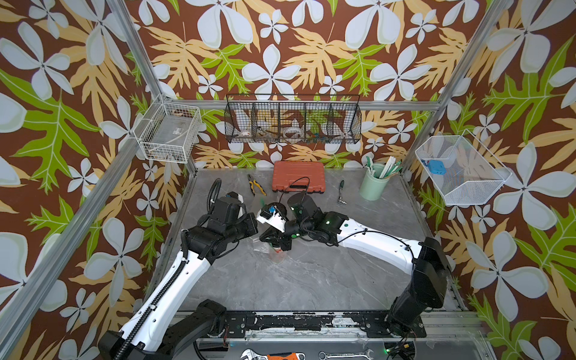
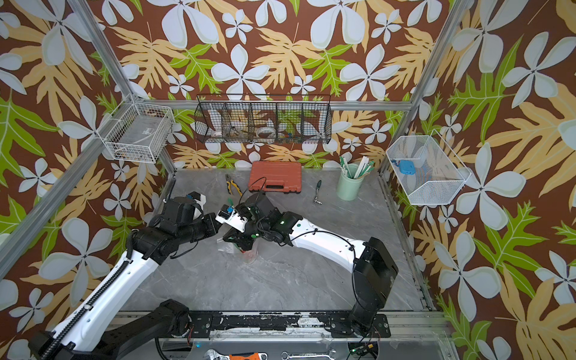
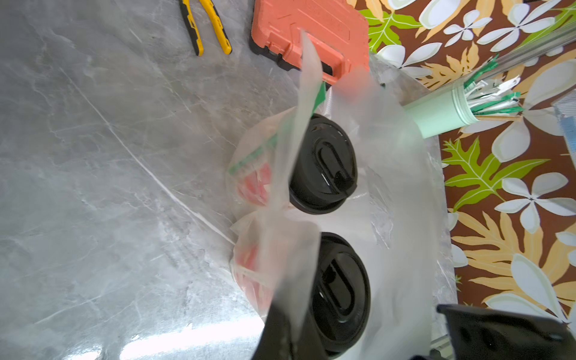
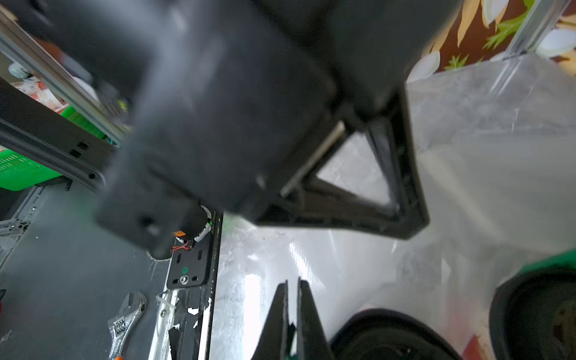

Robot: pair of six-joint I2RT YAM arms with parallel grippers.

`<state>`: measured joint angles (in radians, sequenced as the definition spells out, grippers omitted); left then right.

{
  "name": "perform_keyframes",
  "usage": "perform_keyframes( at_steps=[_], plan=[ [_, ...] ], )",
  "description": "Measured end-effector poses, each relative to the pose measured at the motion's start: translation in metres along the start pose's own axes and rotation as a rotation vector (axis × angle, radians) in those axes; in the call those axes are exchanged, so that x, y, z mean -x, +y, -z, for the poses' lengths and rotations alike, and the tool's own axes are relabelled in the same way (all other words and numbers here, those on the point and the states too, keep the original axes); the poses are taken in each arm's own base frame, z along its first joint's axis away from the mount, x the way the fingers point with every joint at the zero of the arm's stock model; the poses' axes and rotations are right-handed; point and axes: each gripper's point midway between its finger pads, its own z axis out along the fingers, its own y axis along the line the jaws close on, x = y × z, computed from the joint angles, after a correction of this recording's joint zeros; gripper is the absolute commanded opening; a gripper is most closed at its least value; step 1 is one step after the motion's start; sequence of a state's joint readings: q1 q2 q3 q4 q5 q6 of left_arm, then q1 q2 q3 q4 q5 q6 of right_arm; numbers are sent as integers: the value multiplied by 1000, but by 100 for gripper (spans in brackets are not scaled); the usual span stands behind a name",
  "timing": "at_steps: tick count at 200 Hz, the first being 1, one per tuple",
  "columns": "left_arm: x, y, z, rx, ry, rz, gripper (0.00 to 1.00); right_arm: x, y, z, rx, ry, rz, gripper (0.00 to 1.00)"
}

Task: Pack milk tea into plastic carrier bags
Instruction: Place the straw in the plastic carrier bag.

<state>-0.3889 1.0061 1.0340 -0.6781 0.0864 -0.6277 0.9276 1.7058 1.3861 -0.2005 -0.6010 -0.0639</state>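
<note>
Two milk tea cups, red with black domed lids (image 3: pixel 324 162) (image 3: pixel 339 286), stand side by side inside one clear plastic carrier bag (image 3: pixel 396 174) at the table's middle. In both top views the arms hide all but a cup's lower part (image 1: pixel 278 254) (image 2: pixel 249 253). My left gripper (image 3: pixel 290 336) is shut on a strip of the bag's film that runs up from the cups. My right gripper (image 4: pixel 293 311) is shut too, with thin film and a green scrap pinched between its fingers, next to the lids (image 4: pixel 389 336). Both grippers (image 1: pixel 263 239) (image 1: pixel 285 244) meet just above the cups.
At the back stand an orange tool case (image 1: pixel 298 176), yellow pliers (image 1: pixel 256 184), a small ratchet (image 1: pixel 342 191) and a mint-green cup of straws (image 1: pixel 372 184). Wire baskets (image 1: pixel 293 120) hang on the walls. Wrenches (image 1: pixel 271 355) lie past the front rail.
</note>
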Motion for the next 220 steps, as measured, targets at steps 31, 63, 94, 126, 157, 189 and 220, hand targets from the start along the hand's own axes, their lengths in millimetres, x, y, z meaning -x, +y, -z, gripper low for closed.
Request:
perform_keyframes(
  at_steps=[31,63,94,126,157,189,220],
  plan=[
    [1,1,0,5,-5,0,0,-8,-1,-2,-15,9,-1,31],
    [2,0,0,5,-5,0,0,28,3,18,-44,-70,47,46],
    [2,0,0,4,-6,-2,0,74,10,50,-97,-166,105,51],
    [3,-1,1,2,-9,-4,13,97,-10,98,-259,-229,100,51],
    [11,-6,9,-11,-37,-8,27,83,-64,155,-543,-240,7,50],
    [26,-15,22,-18,-82,-27,40,32,-109,206,-780,-192,-129,52],
    [50,-20,41,14,-165,-54,58,-42,-147,261,-1013,-149,-309,65]
  ],
)
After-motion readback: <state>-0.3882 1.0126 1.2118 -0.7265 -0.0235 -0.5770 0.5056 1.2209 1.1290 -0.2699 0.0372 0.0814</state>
